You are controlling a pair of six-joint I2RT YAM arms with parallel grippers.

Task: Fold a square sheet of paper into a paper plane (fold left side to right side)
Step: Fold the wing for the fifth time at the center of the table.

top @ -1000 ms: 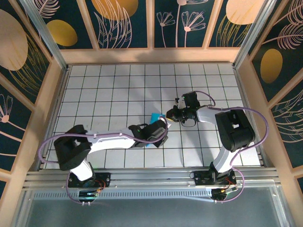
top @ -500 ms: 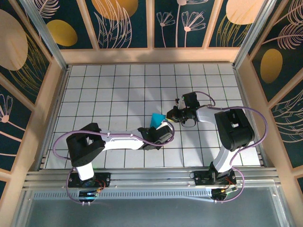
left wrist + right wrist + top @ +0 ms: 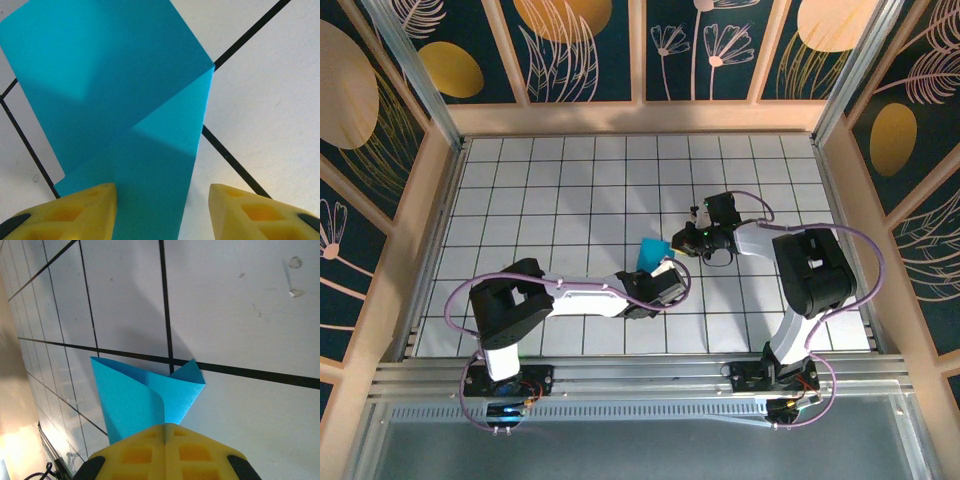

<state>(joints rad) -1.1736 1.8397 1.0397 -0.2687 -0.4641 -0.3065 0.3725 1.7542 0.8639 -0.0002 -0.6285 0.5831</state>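
The turquoise-blue sheet of paper [image 3: 650,252] is partly folded and lifted off the tiled table, between the two grippers. My right gripper [image 3: 680,243] comes in from the right and is shut on it. In the right wrist view its yellow fingertips [image 3: 165,432] pinch the paper [image 3: 132,400] where two curled flaps meet. My left gripper [image 3: 667,274] is right at the paper. Its jaws [image 3: 162,212] stand open astride a folded strip of the paper [image 3: 120,75]; the left finger [image 3: 75,210] is at the strip's edge and the right finger [image 3: 255,210] is clear of it.
The white tiled table [image 3: 550,190] has black grid lines and is walled by wooden frames with patterned panels [image 3: 590,50]. Both arm bases stand on the metal rail [image 3: 640,375] at the near edge. The right arm's elbow [image 3: 815,270] rises at the right.
The left arm has swung right, its gripper now at the raised paper. The bit of paper that lay near its wrist no longer shows. The right gripper has kept its hold, almost still.
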